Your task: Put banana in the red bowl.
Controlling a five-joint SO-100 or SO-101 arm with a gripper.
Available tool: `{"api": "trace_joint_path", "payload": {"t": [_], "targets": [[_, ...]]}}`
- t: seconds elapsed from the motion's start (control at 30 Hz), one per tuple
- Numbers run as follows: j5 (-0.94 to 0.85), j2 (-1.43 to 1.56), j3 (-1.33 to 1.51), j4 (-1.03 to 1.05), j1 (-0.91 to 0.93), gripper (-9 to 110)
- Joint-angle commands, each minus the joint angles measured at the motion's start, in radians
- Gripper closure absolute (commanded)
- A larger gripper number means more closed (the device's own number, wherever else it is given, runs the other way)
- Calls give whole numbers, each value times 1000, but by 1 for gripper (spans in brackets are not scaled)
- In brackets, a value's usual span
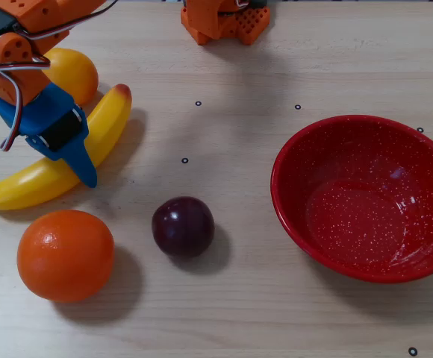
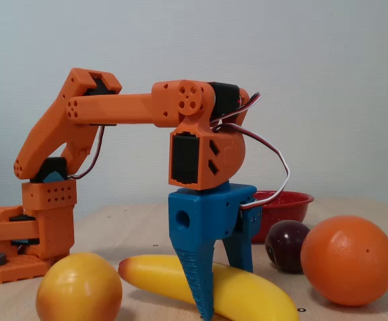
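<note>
The long, curved, glossy yellow plastic banana (image 1: 60,153) was seen at the left of the light wooden counter (image 1: 239,74) in the overhead view, well apart from the large round red speckled bowl (image 1: 366,198) at the right. Its long axis ran diagonally: the reddish-orange tip pointed up and to the right, just beside the round yellow-orange lemon-like fruit (image 1: 69,73), and the green stem end pointed down and to the left, near the frame edge.

The blue two-finger gripper (image 2: 224,281) was set astride the banana's middle, one of the fingers (image 2: 197,281) in front of the fruit and the other behind it in the fixed view, closed on it as far as could be judged. The banana seemed to be raised slightly off the counter, though this could not be settled.

The grasp-and-lift step was judged to be in hand. A clean lift would next be called for, then a carry rightward past the dark purple plum (image 1: 183,226) and the orange fruit (image 1: 66,253), with the banana released over the bowl.
</note>
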Motion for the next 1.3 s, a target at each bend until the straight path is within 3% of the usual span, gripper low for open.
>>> {"api": "trace_joint_path", "payload": {"t": [0.0,0.93,1.27], "targets": [[46,229,-41,34,-43,102],[137,557,-14,140,-104,102],[264,683,43,104,-276,102]]}}
